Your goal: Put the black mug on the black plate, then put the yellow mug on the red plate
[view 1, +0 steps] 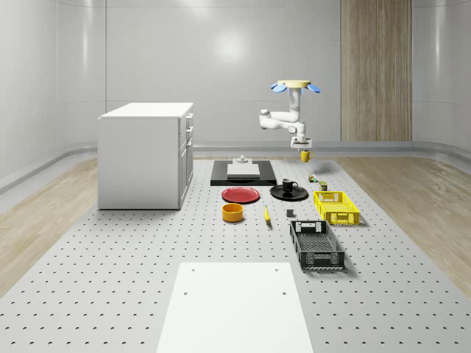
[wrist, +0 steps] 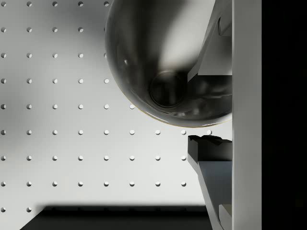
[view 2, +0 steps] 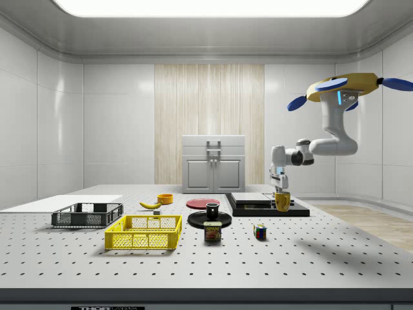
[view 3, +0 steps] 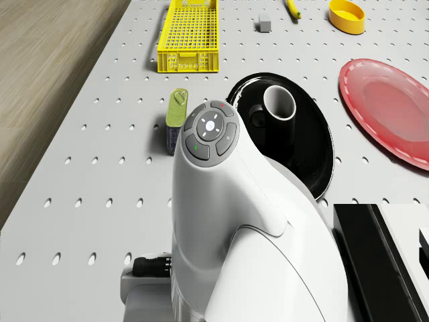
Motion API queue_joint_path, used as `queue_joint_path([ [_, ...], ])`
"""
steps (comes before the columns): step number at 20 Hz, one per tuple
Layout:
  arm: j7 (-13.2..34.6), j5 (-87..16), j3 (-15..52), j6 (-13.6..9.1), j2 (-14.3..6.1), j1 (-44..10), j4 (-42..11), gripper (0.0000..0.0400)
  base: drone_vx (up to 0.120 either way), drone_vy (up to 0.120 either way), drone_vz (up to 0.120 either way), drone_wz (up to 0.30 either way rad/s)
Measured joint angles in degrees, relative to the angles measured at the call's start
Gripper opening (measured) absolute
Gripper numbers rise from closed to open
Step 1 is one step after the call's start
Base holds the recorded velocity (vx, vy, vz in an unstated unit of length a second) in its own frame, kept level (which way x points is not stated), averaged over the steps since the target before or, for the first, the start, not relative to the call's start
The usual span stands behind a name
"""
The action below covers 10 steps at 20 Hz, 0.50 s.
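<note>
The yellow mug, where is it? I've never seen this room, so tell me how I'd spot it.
Find the hovering drone over the far end of the perforated table and follow its white arm down to the gripper. The yellow mug hangs there, held off the table, above and beyond the black plate. Unlike the black mug standing on that plate, it is yellow and airborne.

The perforated table (view 1: pixel 110 272) carries a cabinet (view 1: pixel 143 154), plates, crates, and seemingly a can (view 2: pixel 212 231).
</note>
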Motion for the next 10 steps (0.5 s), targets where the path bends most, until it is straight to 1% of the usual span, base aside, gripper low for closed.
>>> queue_joint_path([
  [10,0.1,0.2,0.1,0.4,-0.4,-0.1,0.0,0.0110,0.120,-0.120,0.000,0.000],
])
